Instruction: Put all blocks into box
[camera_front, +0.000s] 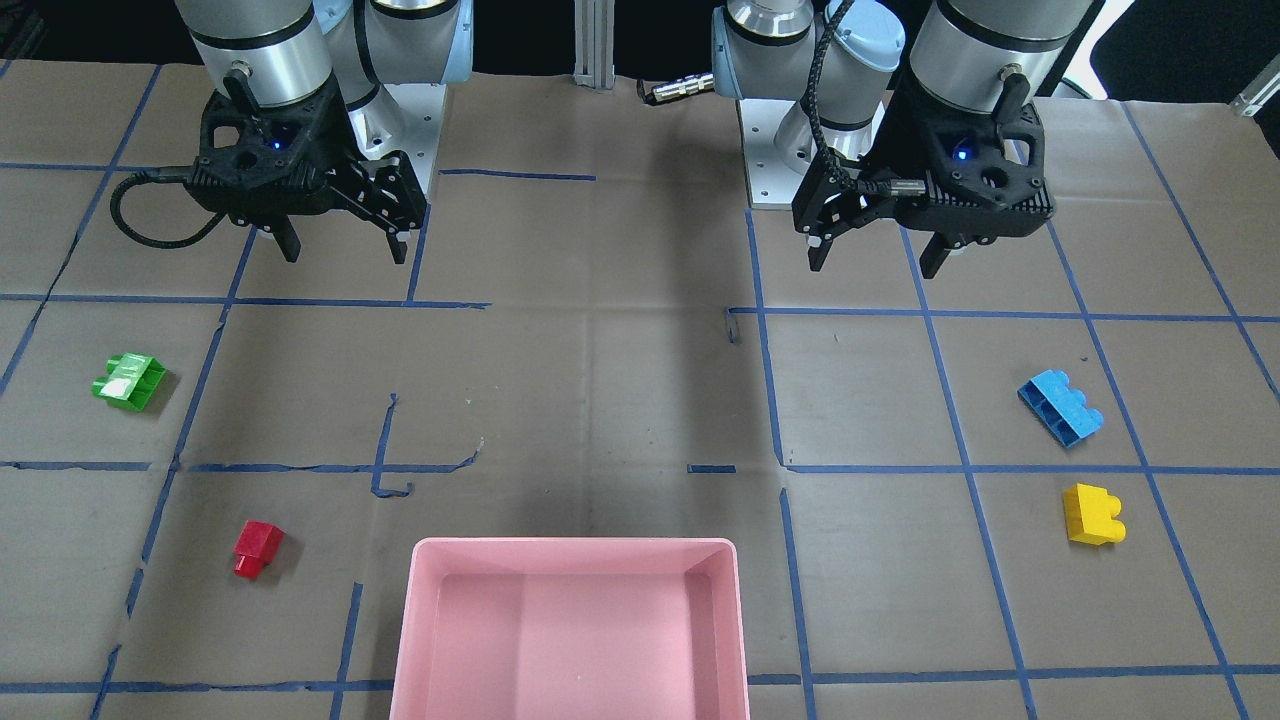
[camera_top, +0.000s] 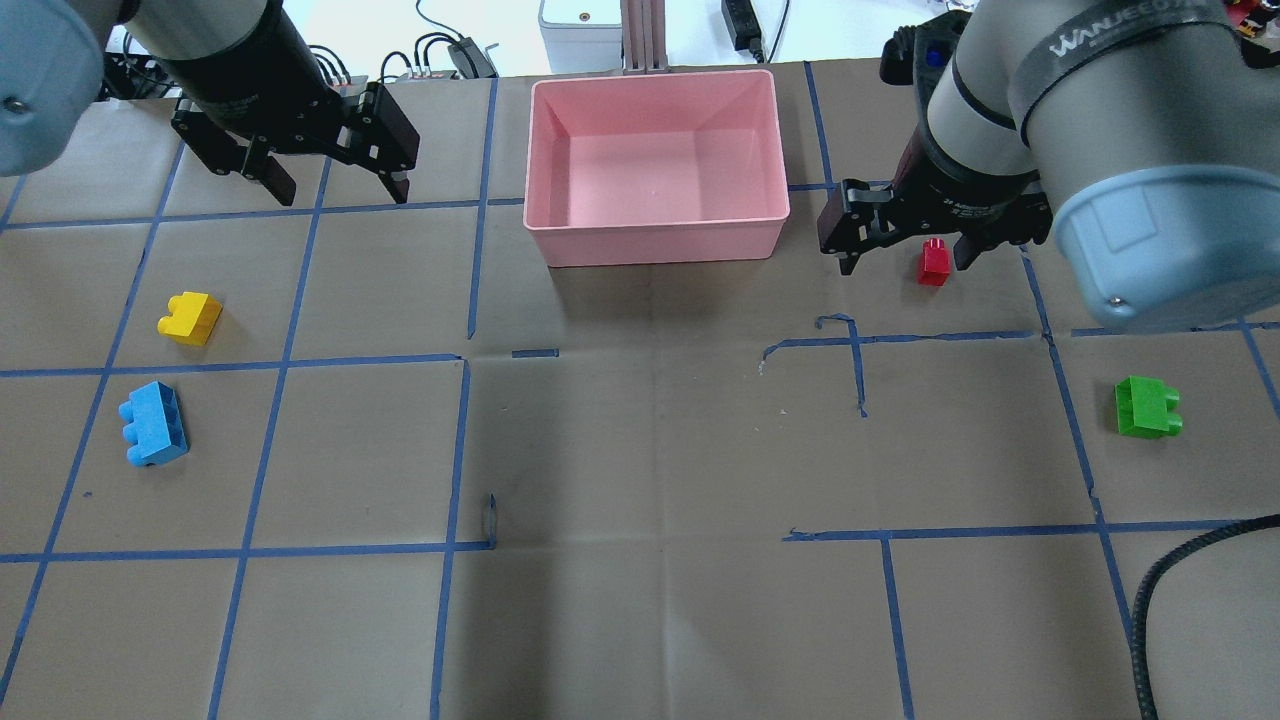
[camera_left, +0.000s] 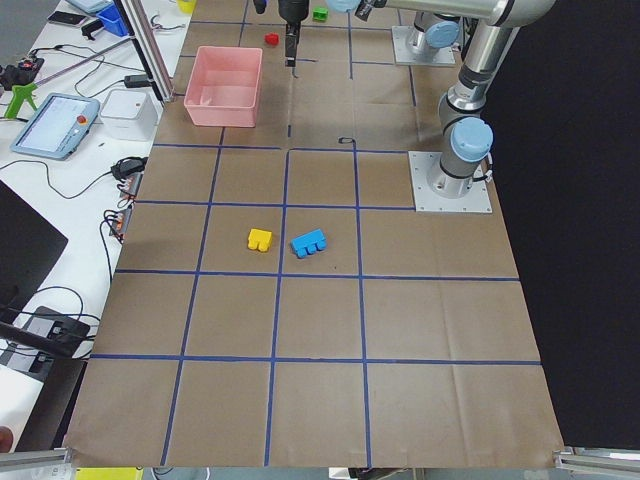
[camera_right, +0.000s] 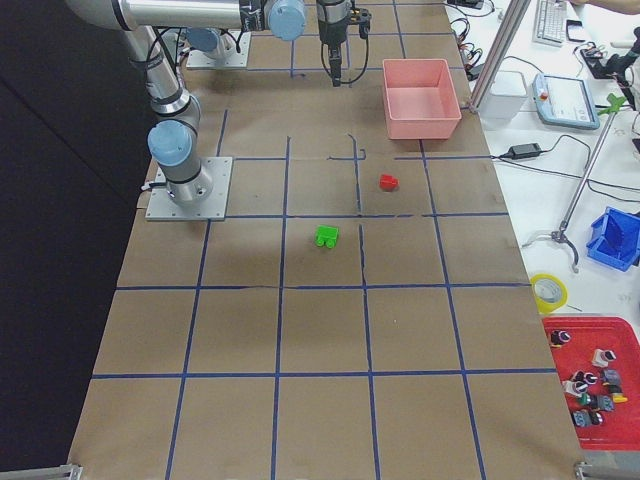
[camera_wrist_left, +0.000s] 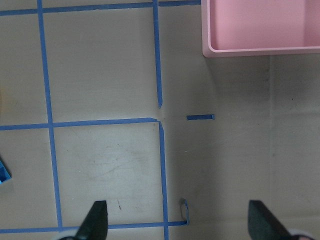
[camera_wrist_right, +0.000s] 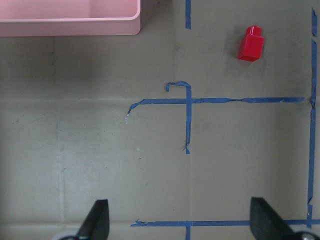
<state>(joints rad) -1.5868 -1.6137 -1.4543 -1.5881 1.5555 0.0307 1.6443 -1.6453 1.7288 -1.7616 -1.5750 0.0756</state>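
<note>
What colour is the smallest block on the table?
The smallest block is red. The right wrist view shows it best.

Bare desk (camera_front: 600, 400) rings each piece — the green block (camera_front: 130, 381), red block (camera_front: 258, 547), blue block (camera_front: 1062, 405) and yellow block (camera_front: 1093, 514) all lie apart, open from above. The box (camera_front: 575, 544) stands between the pairs, its rim the one raised wall.

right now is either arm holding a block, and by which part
Nothing is held. The left gripper and the right gripper both hang over the table with jaws apart and empty.
</note>
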